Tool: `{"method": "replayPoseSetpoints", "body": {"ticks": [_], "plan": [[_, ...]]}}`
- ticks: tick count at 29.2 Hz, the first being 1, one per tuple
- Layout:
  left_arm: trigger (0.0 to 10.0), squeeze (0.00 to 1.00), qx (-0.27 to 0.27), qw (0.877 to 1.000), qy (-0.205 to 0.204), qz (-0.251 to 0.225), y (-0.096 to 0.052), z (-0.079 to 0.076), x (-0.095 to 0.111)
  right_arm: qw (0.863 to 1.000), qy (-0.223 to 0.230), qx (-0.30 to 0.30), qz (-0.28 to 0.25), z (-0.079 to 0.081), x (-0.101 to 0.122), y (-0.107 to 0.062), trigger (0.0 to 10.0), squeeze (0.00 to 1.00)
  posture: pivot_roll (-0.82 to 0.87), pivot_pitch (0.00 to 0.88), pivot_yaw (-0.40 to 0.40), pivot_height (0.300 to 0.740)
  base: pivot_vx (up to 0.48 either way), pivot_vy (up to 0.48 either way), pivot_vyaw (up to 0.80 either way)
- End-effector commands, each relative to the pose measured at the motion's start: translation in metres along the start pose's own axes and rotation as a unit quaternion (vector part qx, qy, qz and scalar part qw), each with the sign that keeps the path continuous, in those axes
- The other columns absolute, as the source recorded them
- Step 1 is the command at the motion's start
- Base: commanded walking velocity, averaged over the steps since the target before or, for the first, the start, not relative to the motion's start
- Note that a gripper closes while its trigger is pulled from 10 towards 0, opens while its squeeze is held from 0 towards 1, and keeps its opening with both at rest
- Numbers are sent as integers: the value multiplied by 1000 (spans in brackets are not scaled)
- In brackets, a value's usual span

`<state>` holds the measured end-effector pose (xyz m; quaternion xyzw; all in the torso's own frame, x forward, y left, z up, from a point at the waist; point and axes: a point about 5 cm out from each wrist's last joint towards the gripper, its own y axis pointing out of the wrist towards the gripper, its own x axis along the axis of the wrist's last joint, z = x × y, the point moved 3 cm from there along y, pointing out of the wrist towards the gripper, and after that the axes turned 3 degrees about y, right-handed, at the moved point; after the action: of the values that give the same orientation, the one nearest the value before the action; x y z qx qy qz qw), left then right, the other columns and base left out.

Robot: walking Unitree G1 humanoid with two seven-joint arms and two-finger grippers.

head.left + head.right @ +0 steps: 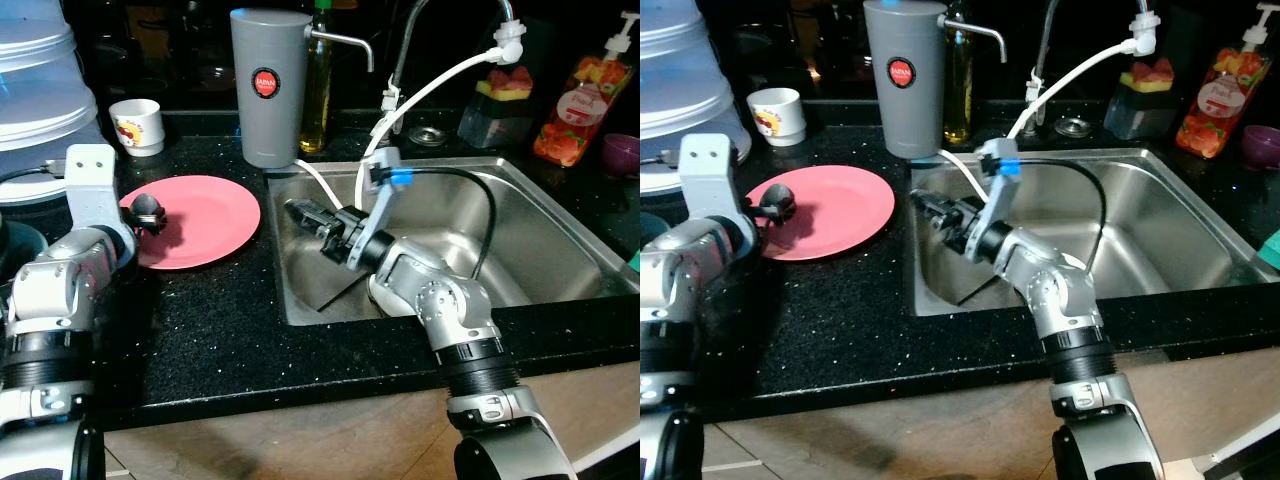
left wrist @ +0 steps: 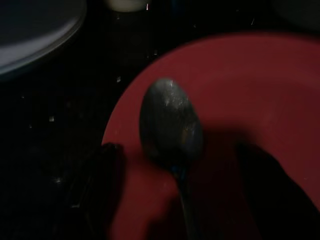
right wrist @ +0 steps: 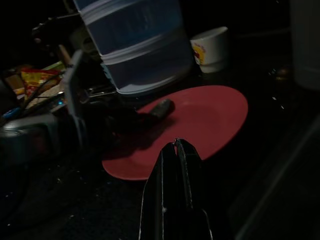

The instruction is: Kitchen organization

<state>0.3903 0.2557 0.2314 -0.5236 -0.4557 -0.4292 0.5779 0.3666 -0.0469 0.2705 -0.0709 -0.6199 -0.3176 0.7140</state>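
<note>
Spoon (image 2: 171, 125) over the pink plate (image 1: 215, 215) on the bench, apparently pinched by the left gripper (image 1: 150, 213). Right gripper (image 1: 305, 213) above the sink (image 1: 540, 215), fingers pressed together, empty. Risk: loose grip, spoon slipping, clattering onto plate.

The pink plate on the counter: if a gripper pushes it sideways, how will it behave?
The pink plate looks flat and stiff, so it would probably slide on the glossy black counter rather than tip.
</note>
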Motion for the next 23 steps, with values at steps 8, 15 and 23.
{"method": "replayPoseSetpoints", "body": {"ticks": [8, 15, 23], "plan": [[10000, 0, -31, 997, 56, 34, 7, 2, -2, 1000, 12, 23, 15, 8, -2, -4, 10000, 0, 8, 84, -24, 740, 0, 0, 0], [5255, 0, -56, 991, 102, 59, 7, 1, -10, 999, 24, 32, 23, 10, -2, -5, 10000, 0, 9, 85, -27, 740, 0, 0, 0], [0, 0, -67, 985, 142, 75, 6, 4, -15, 997, 28, 50, 43, 15, -7, -7, 10000, 0, 10, 82, -29, 740, 0, 0, 0]]}}
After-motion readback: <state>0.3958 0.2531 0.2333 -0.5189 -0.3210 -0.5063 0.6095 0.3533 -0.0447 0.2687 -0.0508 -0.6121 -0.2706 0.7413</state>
